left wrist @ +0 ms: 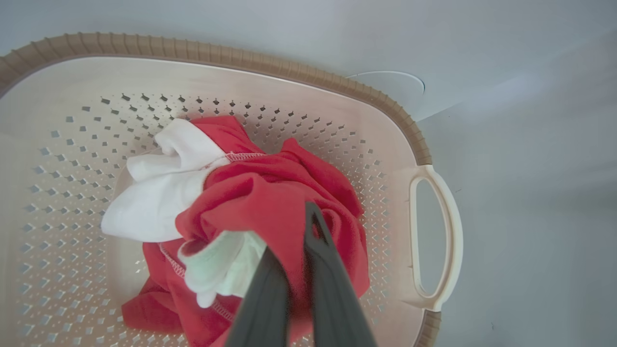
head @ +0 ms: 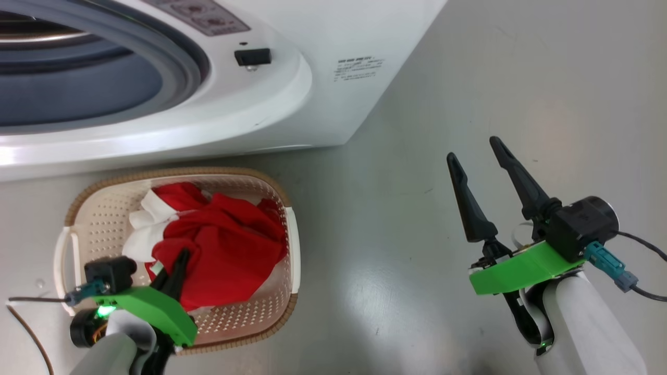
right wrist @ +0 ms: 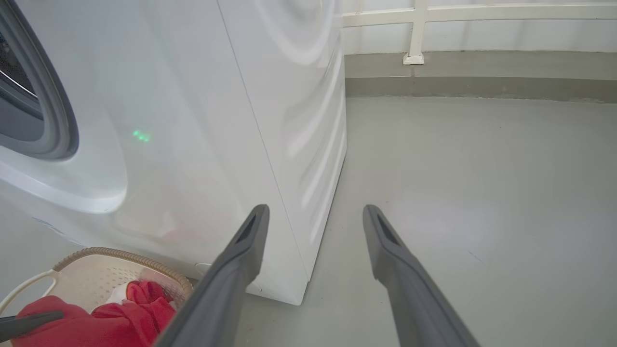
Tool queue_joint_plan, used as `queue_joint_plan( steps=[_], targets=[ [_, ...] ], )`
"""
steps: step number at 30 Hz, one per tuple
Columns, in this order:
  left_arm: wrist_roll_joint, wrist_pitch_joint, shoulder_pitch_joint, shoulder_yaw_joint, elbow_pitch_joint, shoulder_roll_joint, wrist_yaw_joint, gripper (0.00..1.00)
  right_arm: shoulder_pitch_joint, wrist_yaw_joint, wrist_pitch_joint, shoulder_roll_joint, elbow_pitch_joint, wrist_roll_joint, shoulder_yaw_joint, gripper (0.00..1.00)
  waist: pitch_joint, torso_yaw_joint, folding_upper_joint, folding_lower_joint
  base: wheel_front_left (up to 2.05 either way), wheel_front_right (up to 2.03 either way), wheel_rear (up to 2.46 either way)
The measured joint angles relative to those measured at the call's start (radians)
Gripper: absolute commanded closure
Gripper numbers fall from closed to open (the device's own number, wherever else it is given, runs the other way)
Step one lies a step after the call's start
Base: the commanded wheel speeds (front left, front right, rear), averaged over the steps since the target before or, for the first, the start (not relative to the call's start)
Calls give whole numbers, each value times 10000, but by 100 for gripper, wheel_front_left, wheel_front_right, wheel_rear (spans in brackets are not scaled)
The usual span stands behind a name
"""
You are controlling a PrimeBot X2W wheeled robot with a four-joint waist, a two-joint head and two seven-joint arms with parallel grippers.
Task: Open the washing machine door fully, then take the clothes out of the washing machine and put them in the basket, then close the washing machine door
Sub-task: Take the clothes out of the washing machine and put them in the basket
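Left wrist view reveals left hand pinching clothes in basket; right hand spread.

Print on the washing machine seems illegibly small.

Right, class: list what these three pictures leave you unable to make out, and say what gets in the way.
The drum interior, head view: cut off by the top-left edge; leftover garments cannot be told.
The basket bottom, left wrist view: covered by the clothes.
The left hand, left wrist view: one fingertip buried in red fabric.
The label on the washing machine side, head view: print too small to read.
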Motion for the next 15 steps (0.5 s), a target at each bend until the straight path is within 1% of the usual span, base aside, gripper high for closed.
queue_joint_plan(
  steps=[11,12,13,14,15],
  targets=[
    [21,0,-725,-79,650,-84,0,100,-178,0,0,0,-23,0,33,0,450,-102,0,0,0,0,0],
    [19,0,-742,-86,704,-92,0,91,-205,0,0,-2,-19,0,33,0,455,-106,0,0,0,0,0],
    [17,0,-759,-98,746,-100,0,77,-258,0,0,-4,-19,0,31,0,453,-105,0,0,0,0,0],
    [13,0,-781,-117,794,-105,0,70,-292,0,0,-4,-25,0,31,0,447,-102,0,0,0,0,0],
    [0,0,-820,-138,840,-107,0,61,-295,0,0,-4,-21,0,31,0,438,-99,0,0,0,0,0]
  ],
)
